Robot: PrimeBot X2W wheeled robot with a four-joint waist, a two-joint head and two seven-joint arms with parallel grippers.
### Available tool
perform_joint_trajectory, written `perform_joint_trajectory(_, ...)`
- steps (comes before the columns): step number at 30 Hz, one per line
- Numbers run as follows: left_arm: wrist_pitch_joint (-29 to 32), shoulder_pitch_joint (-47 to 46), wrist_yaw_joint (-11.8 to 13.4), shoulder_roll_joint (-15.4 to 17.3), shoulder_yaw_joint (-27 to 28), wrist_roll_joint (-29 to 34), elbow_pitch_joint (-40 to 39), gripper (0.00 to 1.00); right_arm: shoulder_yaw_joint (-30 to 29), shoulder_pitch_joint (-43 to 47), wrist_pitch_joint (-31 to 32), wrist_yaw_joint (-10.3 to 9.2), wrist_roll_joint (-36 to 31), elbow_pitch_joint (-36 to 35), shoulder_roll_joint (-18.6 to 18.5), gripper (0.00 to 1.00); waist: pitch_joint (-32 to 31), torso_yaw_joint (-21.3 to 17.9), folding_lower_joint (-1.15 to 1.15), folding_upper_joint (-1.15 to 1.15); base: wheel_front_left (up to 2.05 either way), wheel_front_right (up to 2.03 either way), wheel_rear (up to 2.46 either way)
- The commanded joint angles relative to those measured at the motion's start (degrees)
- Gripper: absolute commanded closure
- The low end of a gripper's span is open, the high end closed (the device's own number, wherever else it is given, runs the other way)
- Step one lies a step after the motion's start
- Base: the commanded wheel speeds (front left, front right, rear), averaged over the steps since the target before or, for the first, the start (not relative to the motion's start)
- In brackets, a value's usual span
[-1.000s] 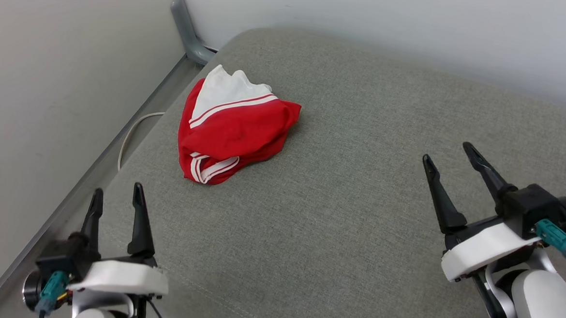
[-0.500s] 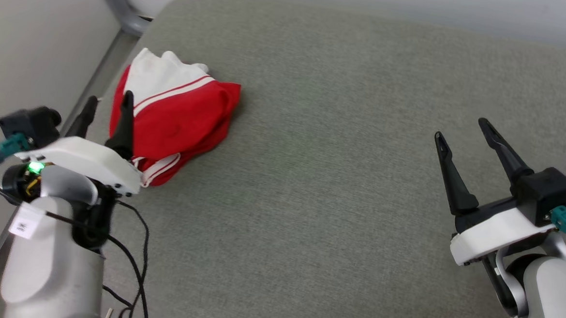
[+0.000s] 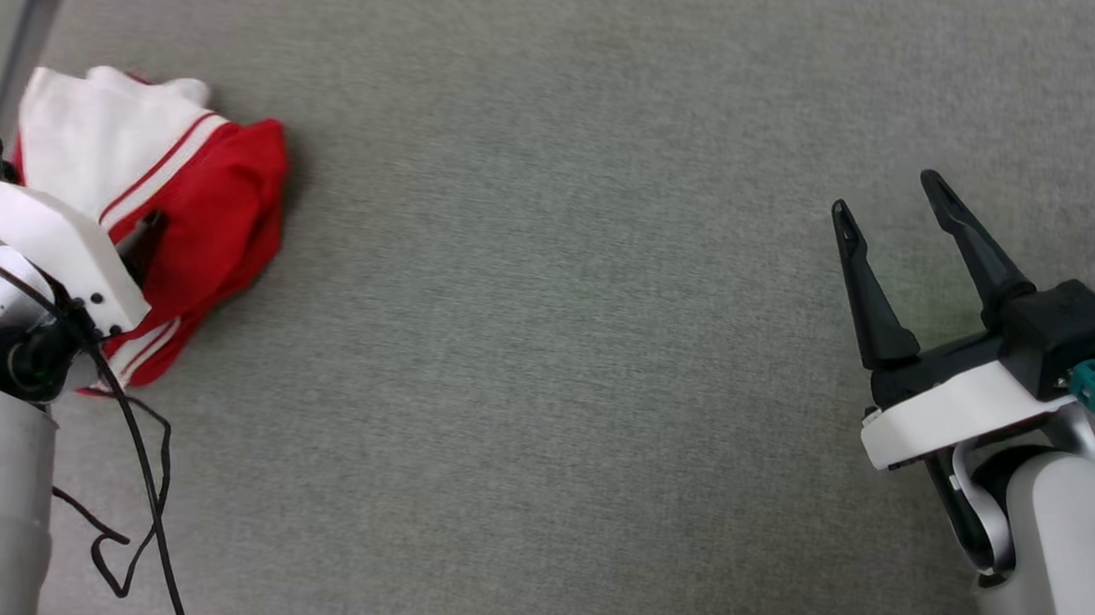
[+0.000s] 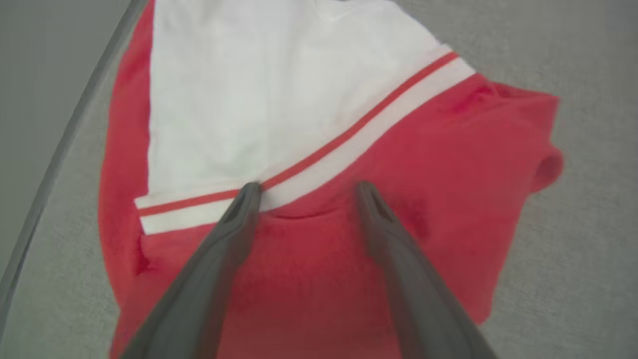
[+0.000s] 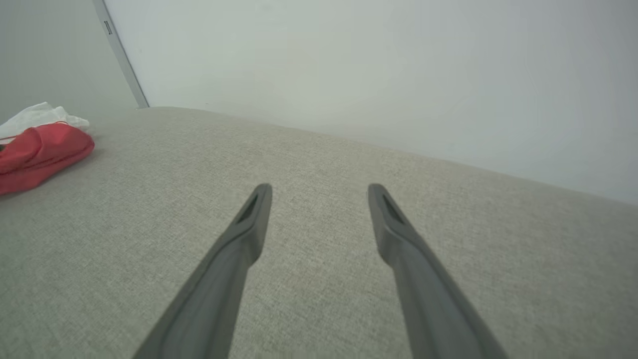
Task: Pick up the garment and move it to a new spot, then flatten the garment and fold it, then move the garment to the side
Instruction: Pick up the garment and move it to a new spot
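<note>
One garment (image 3: 214, 212), two claws (image 4: 304, 187) (image 3: 887, 194), several cables (image 3: 148, 460)

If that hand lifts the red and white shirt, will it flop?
Probably flop: the shirt lies crumpled in soft folds, so it should drape and unfurl. It looks thin, likely light. Pushed, it would probably bunch on the woven grey cushion rather than slide.

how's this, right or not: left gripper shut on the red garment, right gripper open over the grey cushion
Wrong on the left gripper: it is open, fingers spread over the garment, as the left wrist view shows. The rest holds.
</note>
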Motion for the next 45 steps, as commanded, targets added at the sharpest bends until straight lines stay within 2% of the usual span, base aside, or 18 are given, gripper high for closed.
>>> perform_joint_trajectory(1, 1.48, -0.78, 0.01, 0.4, -0.23, -0.83, 1.2, 0.0, 0.21, -1.26, -0.13, -0.06, 0.15, 0.07, -0.01, 0.0, 2.12, -1.78, -0.01, 0.0, 0.0, 0.0, 0.0)
perform_joint_trajectory(5, 7.98, -1.47, 0.03, 1.29, -0.9, -2.69, 6.48, 0.0, 0.61, -2.14, -0.34, -0.06, 0.05, 0.15, 0.0, 0.0, 3.65, -2.82, -0.01, 0.0, 0.0, 0.0, 0.0)
perform_joint_trajectory(9, 13.63, -1.12, 0.86, 0.75, -1.73, -3.48, 11.16, 0.0, 0.75, -2.7, -0.56, -0.06, 0.11, 0.42, 0.0, 0.0, 4.05, -3.49, -0.01, 0.0, 0.0, 0.0, 0.0)
perform_joint_trajectory(10, 13.51, -1.34, 0.88, 0.87, -1.97, -3.27, 11.5, 0.65, 0.68, -2.79, -0.62, -0.06, 0.2, 0.46, 0.0, 0.0, 4.0, -3.57, -0.01, 0.0, 0.0, 0.0, 0.0)
perform_joint_trajectory(11, 12.4, -1.8, 0.87, 1.11, -2.12, -2.77, 11.51, 1.0, 0.63, -2.87, -0.54, -0.06, 0.3, 0.48, 0.0, 0.0, 3.9, -3.61, -0.01, 0.0, 0.0, 0.0, 0.0)
perform_joint_trajectory(16, 6.82, -2.46, 0.54, 1.1, -2.89, -1.24, 11.28, 1.0, 0.01, -1.84, -1.04, -0.06, 1.07, 1.53, 0.0, 0.0, 1.64, -3.21, -0.01, 0.0, 0.0, 0.0, 0.0)
perform_joint_trajectory(19, 1.39, -2.7, 0.34, 0.85, -3.52, -0.35, 10.51, 1.0, -0.78, -0.76, -1.47, -0.06, 1.83, 2.29, 0.01, 0.0, -0.74, -2.5, -0.01, 0.0, 0.0, 0.0, 0.0)
perform_joint_trajectory(24, -10.32, -2.68, 0.19, 0.24, -4.78, 1.99, 9.76, 1.0, -1.92, 1.03, -2.07, -0.06, 2.52, 3.08, 0.01, 0.0, -5.17, -0.86, -0.01, 0.0, 0.0, 0.0, 0.0)
perform_joint_trajectory(29, -25.26, -2.14, 0.73, -0.97, -4.95, 4.32, 9.33, 1.0, -3.01, 3.23, -2.58, -0.06, 4.12, 3.8, 0.01, 0.0, -9.95, 0.32, -0.01, 0.0, 0.0, 0.0, 0.0)
perform_joint_trajectory(30, -25.26, -2.14, 0.73, -0.97, -4.95, 4.32, 9.33, 1.0, -3.01, 3.23, -2.58, -0.06, 4.12, 3.8, 0.01, 0.0, -9.95, 0.32, -0.01, 0.0, 0.0, 0.0, 0.0)
perform_joint_trajectory(34, -34.1, -1.45, 1.85, -2.08, -5.22, 5.92, 10.03, 1.0, -3.84, 5.34, -2.67, -0.06, 4.8, 3.95, 0.01, 0.0, -13.47, 0.59, -0.01, 0.0, 0.0, 0.0, 0.0)
perform_joint_trajectory(38, -37.85, -0.79, 3.55, -3.19, -5.8, 7.58, 8.7, 1.0, -5.15, 7.72, -3.0, -0.06, 5.89, 3.92, 0.01, 0.0, -16.73, 0.06, -0.01, 0.0, 0.0, 0.0, 0.0)
perform_joint_trajectory(45, -39.06, 3.53, 5.25, -6.85, -6.23, 9.48, 1.19, 1.0, -6.23, 11.17, -2.82, -0.06, 6.93, 3.44, 0.01, 0.0, -21.02, -3.66, -0.01, 0.0, 0.0, 0.0, 0.0)
